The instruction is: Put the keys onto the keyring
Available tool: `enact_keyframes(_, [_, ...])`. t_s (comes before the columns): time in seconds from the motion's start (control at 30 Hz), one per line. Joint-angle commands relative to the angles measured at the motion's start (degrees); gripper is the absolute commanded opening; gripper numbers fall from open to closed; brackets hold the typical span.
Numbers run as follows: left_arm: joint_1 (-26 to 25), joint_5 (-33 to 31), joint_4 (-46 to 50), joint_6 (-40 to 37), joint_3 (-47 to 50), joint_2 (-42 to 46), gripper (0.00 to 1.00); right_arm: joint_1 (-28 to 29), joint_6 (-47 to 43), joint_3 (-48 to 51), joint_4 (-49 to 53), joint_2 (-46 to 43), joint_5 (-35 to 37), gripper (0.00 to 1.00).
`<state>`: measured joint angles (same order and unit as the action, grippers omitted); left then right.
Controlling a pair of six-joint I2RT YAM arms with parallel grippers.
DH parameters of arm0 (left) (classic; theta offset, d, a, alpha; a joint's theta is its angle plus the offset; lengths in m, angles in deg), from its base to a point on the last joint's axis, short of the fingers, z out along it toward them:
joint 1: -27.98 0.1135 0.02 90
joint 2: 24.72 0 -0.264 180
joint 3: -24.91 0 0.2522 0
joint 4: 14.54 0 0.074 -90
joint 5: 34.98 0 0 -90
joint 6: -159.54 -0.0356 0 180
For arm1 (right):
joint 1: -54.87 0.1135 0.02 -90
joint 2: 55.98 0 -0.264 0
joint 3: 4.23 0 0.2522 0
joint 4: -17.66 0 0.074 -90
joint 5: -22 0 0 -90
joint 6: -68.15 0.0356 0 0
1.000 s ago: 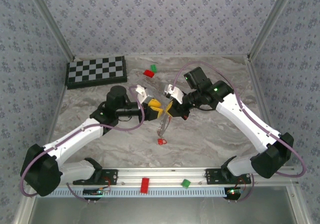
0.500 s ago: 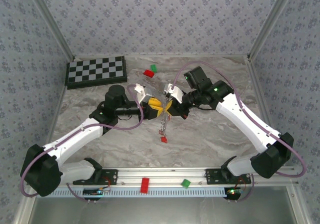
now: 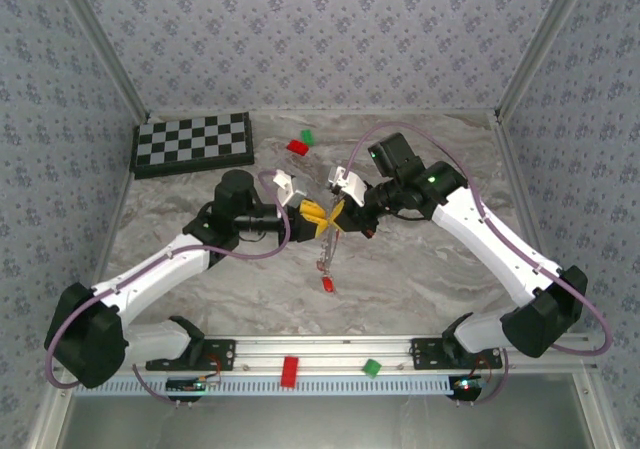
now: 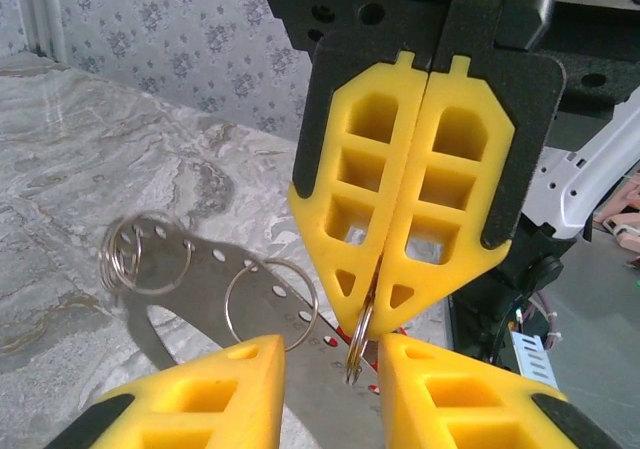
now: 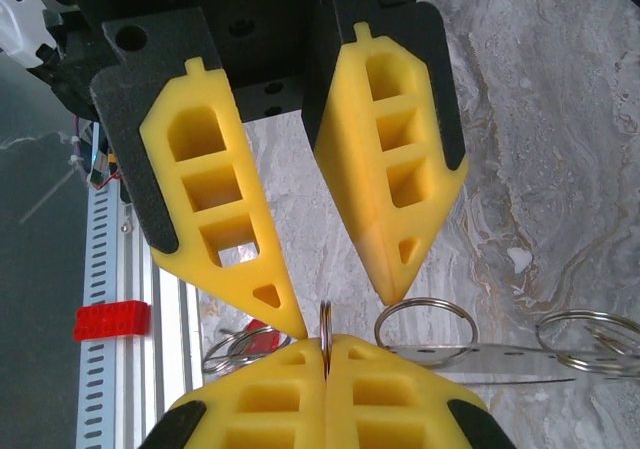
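We see right claw (image 4: pixel 373 299) pressed together, pinching a ring of the keyring (image 4: pixel 195 294) above mid table (image 3: pixel 430 269). Left claw (image 5: pixel 342 311) spread, straddling that ring. Red key (image 3: pixel 326 283) dangles below.

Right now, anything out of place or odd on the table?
Two strays: a red block and a green block sit on the slotted rail at the near edge, off the marble, between the arm bases. Nothing looks spilled or damaged.
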<state>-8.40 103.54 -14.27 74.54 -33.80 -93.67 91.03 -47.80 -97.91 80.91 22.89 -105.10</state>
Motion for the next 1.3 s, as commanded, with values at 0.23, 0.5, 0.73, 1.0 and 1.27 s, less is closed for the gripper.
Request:
enact_keyframes(0.23, [-0.3, 3.0, -3.7, 1.9, -1.4, -1.0, 0.24, 0.4, 0.3, -0.4, -0.7, 0.0, -3.2, 0.0])
enact_keyframes(0.5, [-0.2, 1.6, -5.2, 2.6, -0.5, 0.2, 0.0, 0.6, 0.4, 0.0, -0.6, 0.0, -3.1, 0.0])
enact_keyframes(0.73, [-0.2, 1.3, -5.5, 2.8, -0.3, 0.4, 0.0, 0.7, 0.8, 0.3, -0.8, -0.2, -3.0, 0.0])
enact_keyframes(1.0, [0.0, -0.3, -6.3, 2.9, 0.4, 1.2, 0.0, -0.3, 1.7, 3.4, -2.8, -3.1, -3.7, 0.04])
enact_keyframes(1.27, [0.2, -0.5, -7.0, 3.4, 0.6, 1.6, 0.0, -1.3, 2.8, 5.2, -3.9, -4.5, -4.4, 0.1])
